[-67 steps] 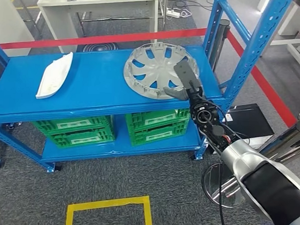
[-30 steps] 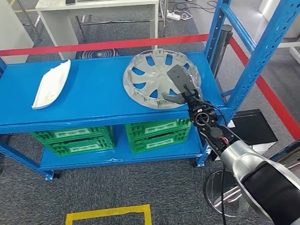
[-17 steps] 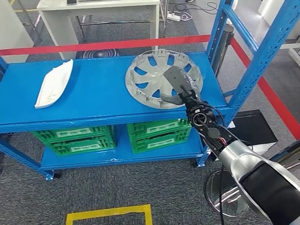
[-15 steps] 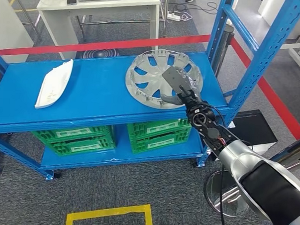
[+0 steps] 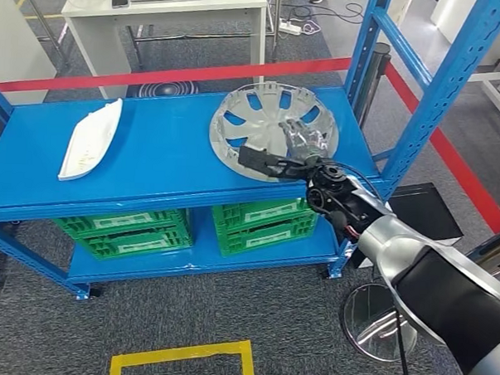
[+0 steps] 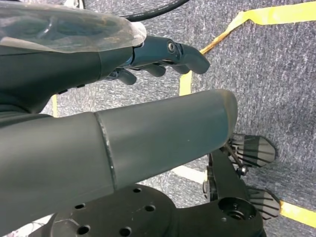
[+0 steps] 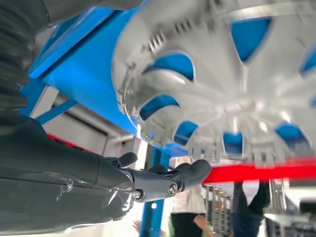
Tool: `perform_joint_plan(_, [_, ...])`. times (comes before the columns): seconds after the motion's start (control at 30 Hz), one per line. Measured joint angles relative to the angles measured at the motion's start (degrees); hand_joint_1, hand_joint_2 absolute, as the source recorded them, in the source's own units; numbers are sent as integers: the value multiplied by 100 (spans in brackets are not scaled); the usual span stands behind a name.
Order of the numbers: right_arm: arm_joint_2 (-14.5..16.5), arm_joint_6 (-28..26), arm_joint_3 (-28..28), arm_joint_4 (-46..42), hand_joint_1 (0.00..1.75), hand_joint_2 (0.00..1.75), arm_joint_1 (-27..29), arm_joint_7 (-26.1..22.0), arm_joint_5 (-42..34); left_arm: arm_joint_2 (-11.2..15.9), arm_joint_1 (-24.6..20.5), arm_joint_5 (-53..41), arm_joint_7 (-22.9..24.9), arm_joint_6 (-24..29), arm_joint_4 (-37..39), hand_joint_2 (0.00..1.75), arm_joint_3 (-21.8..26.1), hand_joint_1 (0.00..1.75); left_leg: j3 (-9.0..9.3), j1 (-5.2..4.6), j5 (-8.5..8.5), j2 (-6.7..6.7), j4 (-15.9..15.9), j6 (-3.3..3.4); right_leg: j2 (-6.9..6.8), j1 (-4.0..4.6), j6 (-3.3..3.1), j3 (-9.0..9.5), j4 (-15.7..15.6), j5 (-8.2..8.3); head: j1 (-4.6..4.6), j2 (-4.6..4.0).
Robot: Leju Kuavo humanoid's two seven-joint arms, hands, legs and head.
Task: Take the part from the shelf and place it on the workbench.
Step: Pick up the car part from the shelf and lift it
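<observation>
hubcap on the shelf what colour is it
Silver-grey hubcap, with the blue shelf showing through its cutouts; clearest in the head view.

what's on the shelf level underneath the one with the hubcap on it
Two stacks of green crates sit on the lower shelf, one below the hubcap and one further left. The blue shelf board above hides their tops, so I can't tell what they contain.
</observation>
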Motion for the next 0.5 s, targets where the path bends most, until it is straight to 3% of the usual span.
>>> perform_joint_plan(0.5, [108,171,501,903,0,175,-95,-56,357,28,3,88,2,-8,0,0,-116,0,-2,0,0,-3,2,0,-4,-2,1,0,-3,0,0,0])
